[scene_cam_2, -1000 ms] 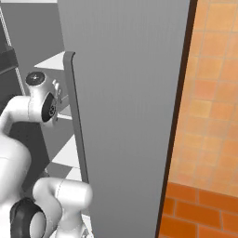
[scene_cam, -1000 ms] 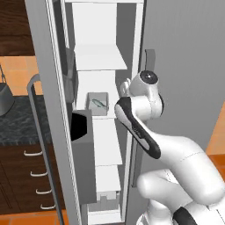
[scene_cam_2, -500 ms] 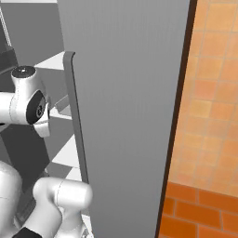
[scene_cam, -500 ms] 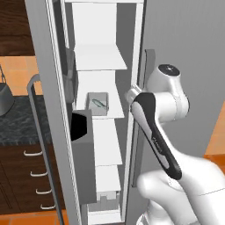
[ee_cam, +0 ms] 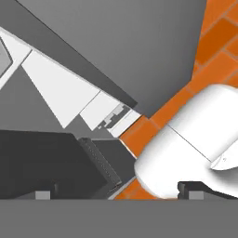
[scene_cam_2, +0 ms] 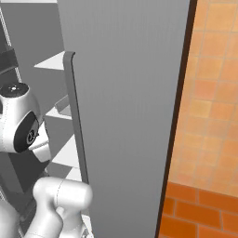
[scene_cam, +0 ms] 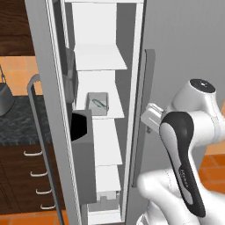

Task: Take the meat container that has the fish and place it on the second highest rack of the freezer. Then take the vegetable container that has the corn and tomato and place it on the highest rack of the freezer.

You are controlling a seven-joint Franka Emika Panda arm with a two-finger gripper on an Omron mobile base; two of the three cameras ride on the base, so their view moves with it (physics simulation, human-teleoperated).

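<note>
The freezer point(scene_cam: 105, 57) is shown open, with white inner walls and a stack of white shelves. The meat container point(scene_cam: 97, 103) is seen in the left base view resting on the second shelf from the top, toward its left side, with the fish point(scene_cam: 99, 103) lying inside it. The top shelf point(scene_cam: 99, 57) above it carries nothing. A dark bin point(scene_cam: 81, 132) on the opened door point(scene_cam: 48, 110) juts inward just left of and below the container's shelf, partly overlapping the shelf edge from this angle. A long grey bar handle point(scene_cam: 141, 110) on the neighbouring door stands upright between the shelves and the arm. The white arm point(scene_cam: 189, 145) is folded to the right of that handle, well apart from the shelves.

In the hand view, the end effector point(ee_cam: 116, 193) is shown with its two dark fingertips point(ee_cam: 42, 194) set wide apart at the bottom edge, released, with nothing between them; beyond them lie grey door panels, white shelf edges and orange floor tiles point(ee_cam: 218, 37).

At the left edge of the left base view, dark wood cabinets point(scene_cam: 17, 176) with pale handles, a dark speckled counter point(scene_cam: 17, 118) and a grey pot point(scene_cam: 4, 99) are visible. In the right base view, the grey door point(scene_cam_2: 125, 107) stands against an orange tiled wall point(scene_cam_2: 209, 102).
</note>
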